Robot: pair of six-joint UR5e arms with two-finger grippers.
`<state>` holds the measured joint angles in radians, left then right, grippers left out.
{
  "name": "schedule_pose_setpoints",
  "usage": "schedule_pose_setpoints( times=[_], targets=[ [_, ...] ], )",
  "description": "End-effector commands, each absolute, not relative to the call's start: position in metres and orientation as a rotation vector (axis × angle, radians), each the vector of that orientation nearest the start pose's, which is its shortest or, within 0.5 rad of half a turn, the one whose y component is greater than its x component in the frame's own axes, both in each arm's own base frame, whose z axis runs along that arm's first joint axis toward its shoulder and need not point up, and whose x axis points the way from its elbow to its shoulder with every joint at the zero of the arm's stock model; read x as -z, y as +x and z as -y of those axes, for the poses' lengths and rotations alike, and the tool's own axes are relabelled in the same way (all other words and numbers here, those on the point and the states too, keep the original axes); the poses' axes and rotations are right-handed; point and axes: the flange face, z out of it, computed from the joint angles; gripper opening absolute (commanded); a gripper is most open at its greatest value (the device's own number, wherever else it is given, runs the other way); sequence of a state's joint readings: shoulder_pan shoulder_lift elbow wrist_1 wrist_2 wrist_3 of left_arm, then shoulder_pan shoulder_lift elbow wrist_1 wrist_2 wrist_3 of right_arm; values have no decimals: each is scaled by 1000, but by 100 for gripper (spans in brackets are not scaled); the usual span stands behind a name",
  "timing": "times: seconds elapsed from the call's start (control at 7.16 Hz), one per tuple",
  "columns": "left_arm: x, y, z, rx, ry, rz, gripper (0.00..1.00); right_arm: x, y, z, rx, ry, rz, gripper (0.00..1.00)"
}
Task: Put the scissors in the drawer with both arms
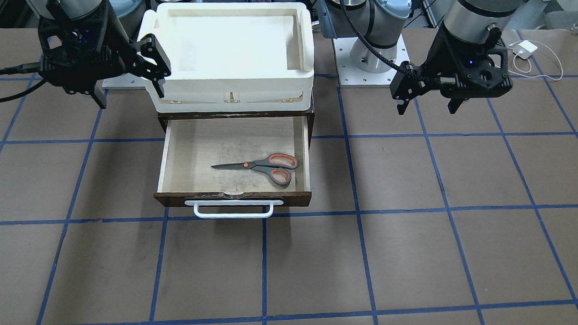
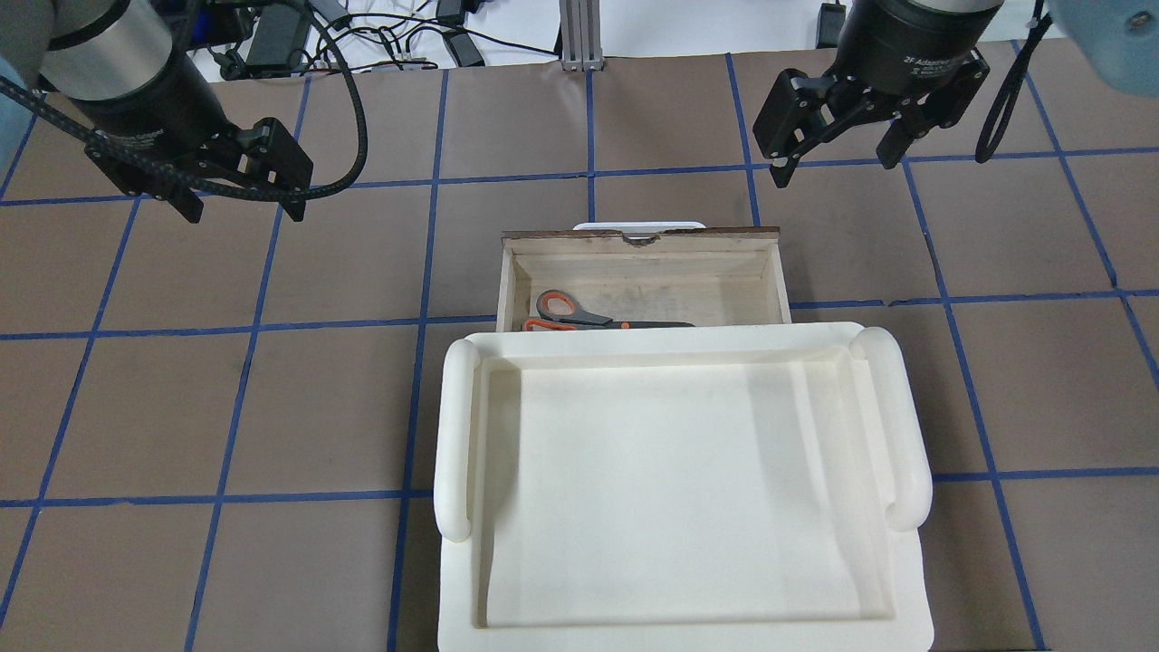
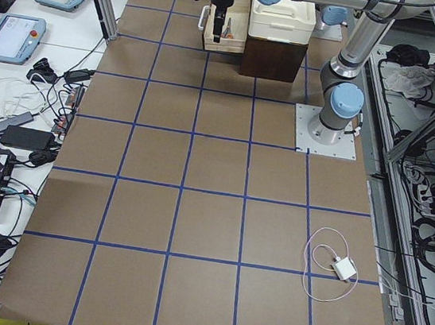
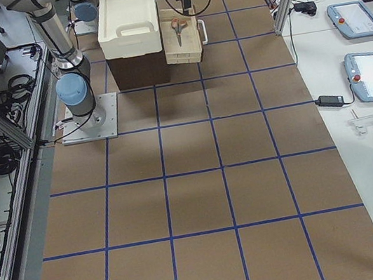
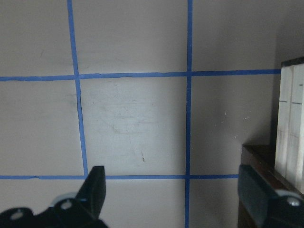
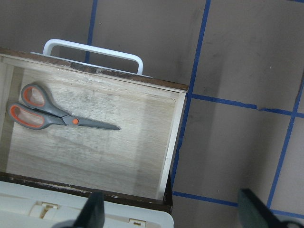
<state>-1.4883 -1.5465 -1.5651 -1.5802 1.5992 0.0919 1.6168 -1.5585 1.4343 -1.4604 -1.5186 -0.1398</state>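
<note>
The scissors (image 1: 265,167) lie flat inside the open drawer (image 1: 232,198), handles toward the view's right and blades toward its left. They also show in the overhead view (image 2: 589,317) and the right wrist view (image 6: 52,116). The drawer's white bar handle (image 1: 233,210) faces away from the robot. My left gripper (image 1: 427,108) is open and empty, raised over bare table well to the drawer's side (image 2: 244,211). My right gripper (image 1: 128,91) is open and empty, raised off the drawer's other side (image 2: 834,167), next to the cream tray.
A cream plastic tray (image 2: 457,426) sits on top of the dark cabinet (image 5: 259,156) above the drawer. The left arm's base plate (image 1: 372,58) stands off to the side of the cabinet. A white charger with its cable (image 1: 525,48) lies at the table's edge.
</note>
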Motion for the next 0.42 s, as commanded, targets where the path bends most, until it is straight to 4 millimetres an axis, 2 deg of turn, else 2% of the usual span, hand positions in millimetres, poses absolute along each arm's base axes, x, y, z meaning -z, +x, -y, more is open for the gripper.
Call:
schedule_pose_setpoints(
  times=[0.0, 0.28],
  targets=[
    [-502, -94, 485, 38, 10, -3153, 100, -538, 161, 489, 25, -287, -3077, 100],
    [-497, -95, 482, 29, 10, -3155, 100, -538, 161, 489, 25, -287, -3078, 100]
  ],
)
